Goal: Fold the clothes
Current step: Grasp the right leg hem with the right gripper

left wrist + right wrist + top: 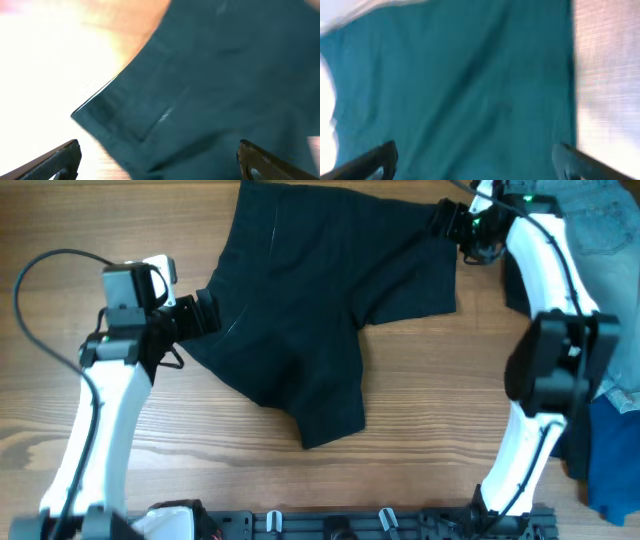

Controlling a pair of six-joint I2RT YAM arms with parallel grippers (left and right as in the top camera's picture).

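Note:
The black shorts (310, 300) lie spread flat on the wooden table, waistband to the upper left, one leg toward the upper right and one toward the bottom centre. My left gripper (205, 315) is open at the shorts' left edge, with the fabric corner (200, 85) between and ahead of its fingers (159, 162). My right gripper (445, 222) is open over the upper right leg, whose cloth (460, 85) fills the right wrist view between its fingers (475, 160). Neither gripper holds anything.
Light blue denim jeans (600, 230) lie at the top right under the right arm. A bright blue garment (612, 460) lies at the right edge. Bare wood table (440, 400) lies left, front and right of the shorts.

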